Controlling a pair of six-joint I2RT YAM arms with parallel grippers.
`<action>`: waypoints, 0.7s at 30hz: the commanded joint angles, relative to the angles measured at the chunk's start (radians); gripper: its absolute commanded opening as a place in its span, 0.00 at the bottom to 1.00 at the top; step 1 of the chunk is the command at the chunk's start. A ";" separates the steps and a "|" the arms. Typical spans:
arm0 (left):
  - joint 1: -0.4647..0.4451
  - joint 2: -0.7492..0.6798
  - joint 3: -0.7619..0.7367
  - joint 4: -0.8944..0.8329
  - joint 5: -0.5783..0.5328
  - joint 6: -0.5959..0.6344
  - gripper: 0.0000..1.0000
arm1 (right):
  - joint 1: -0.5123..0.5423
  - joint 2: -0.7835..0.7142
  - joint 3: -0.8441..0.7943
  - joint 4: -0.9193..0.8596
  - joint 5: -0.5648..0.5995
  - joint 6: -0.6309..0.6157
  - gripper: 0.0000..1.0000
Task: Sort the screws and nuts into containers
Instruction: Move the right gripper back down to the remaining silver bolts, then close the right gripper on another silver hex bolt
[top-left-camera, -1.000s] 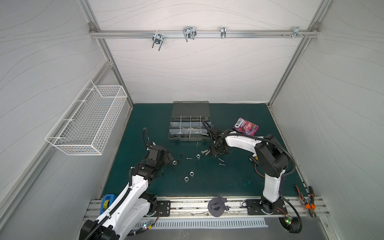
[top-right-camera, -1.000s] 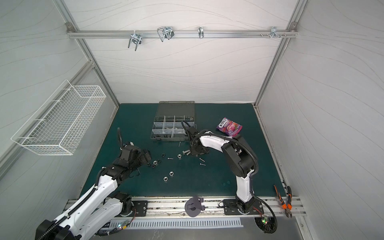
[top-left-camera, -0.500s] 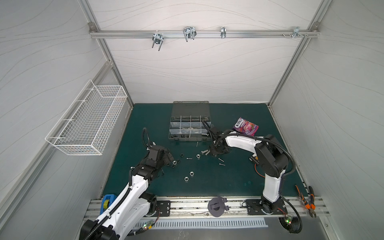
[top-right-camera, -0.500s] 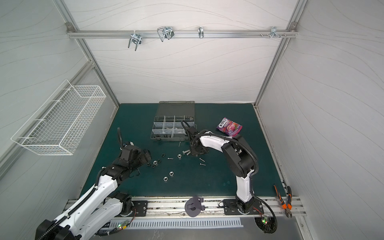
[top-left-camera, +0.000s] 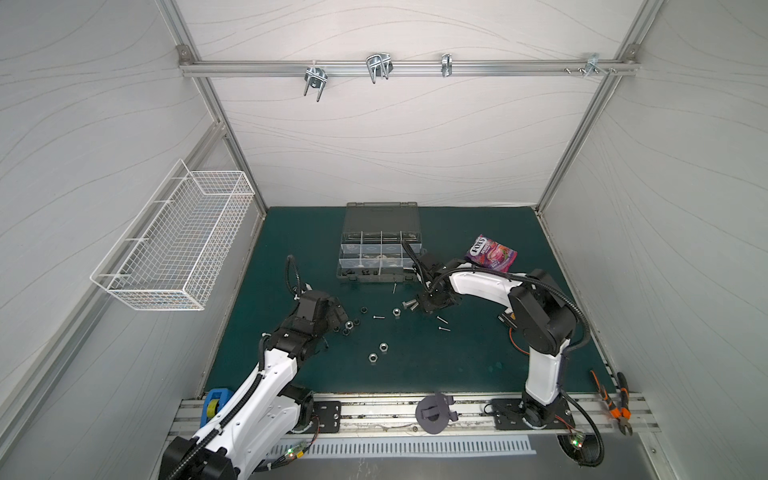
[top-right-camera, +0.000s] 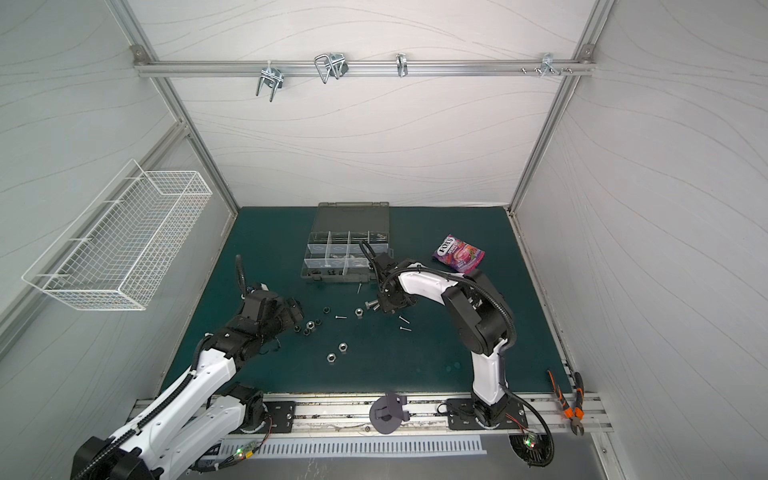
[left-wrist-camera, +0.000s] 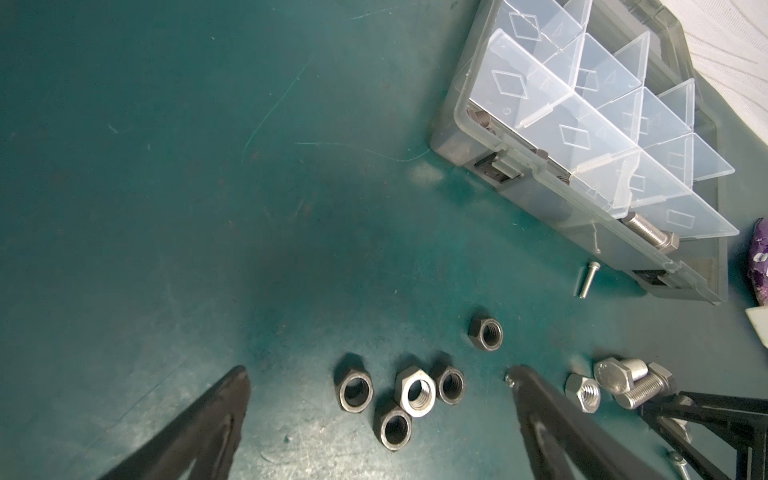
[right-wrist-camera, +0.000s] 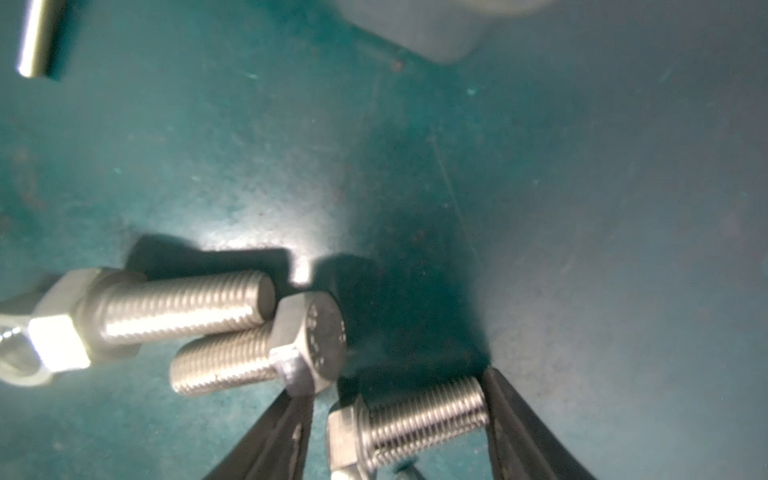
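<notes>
Left gripper (left-wrist-camera: 376, 384) jaws spread wide, straddling nut cluster (left-wrist-camera: 415, 392); open table (left-wrist-camera: 166, 208) alongside. Right gripper (right-wrist-camera: 392, 388) jaws part-spread around hex bolt (right-wrist-camera: 415, 424), neighbour bolts (right-wrist-camera: 187, 316) crowding one finger.

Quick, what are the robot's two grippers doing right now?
Left gripper: wide open, holding nothing, over the nuts.
Right gripper: open around a silver bolt, not yet clamped on it.

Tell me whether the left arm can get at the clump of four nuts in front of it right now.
Probably yes. The left end effector stands open just short of the clump of nuts, a finger either side, with only bare mat between.
</notes>
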 joint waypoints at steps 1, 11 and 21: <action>0.003 -0.012 0.040 0.013 0.000 -0.016 0.99 | 0.022 0.028 -0.040 -0.032 -0.069 -0.022 0.64; 0.003 -0.029 0.037 0.001 -0.005 -0.020 0.99 | 0.022 0.031 -0.052 -0.052 -0.033 -0.002 0.53; 0.003 -0.023 0.040 0.007 -0.005 -0.020 0.99 | 0.022 0.011 -0.062 -0.053 -0.027 0.019 0.44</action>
